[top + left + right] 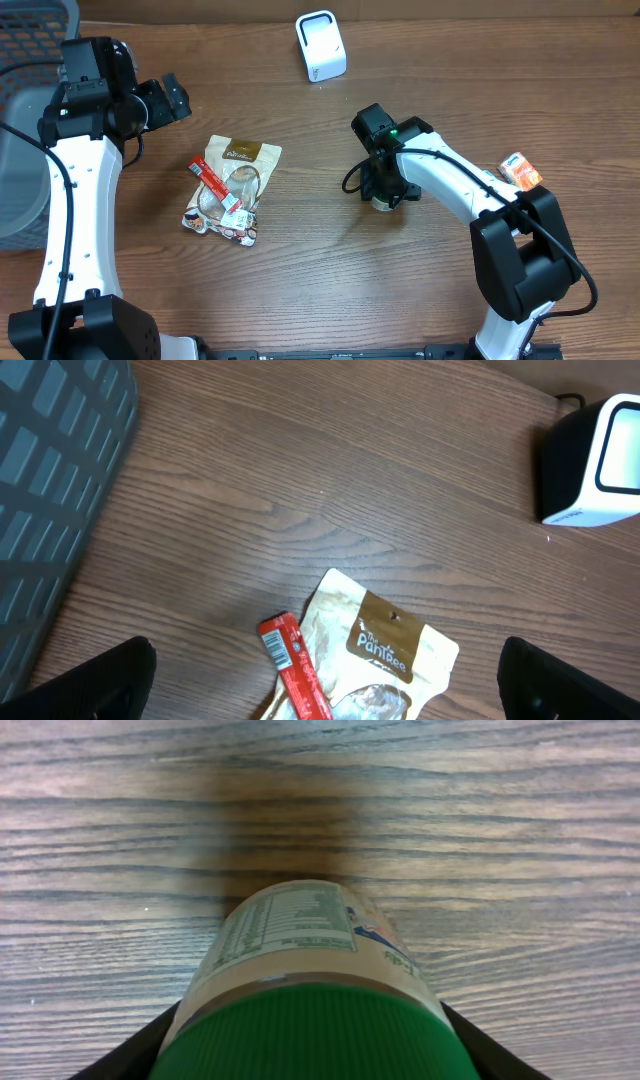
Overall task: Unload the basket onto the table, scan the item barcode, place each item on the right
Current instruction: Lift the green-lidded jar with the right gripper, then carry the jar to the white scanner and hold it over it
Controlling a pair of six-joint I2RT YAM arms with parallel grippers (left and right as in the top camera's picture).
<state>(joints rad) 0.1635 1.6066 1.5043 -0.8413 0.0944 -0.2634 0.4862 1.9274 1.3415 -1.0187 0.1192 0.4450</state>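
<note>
A beige jar with a green ribbed lid [300, 950] stands on the wood table, its printed label facing sideways. My right gripper [312, 1030] is shut on it, a black finger pressed against each side near the lid. From overhead the jar [383, 204] shows only as a pale patch under the right gripper [385, 193]. No barcode shows on the jar. The white scanner [320, 45] stands at the back centre and appears in the left wrist view as the scanner [595, 460]. My left gripper [172, 100] hangs open above the table, holding nothing.
A tan snack pouch [240, 170] with a red stick pack [213, 178] across it lies left of centre; the red stick pack [290, 665] shows a barcode. An orange packet [520, 172] lies at the right. A grey basket [25, 120] fills the left edge.
</note>
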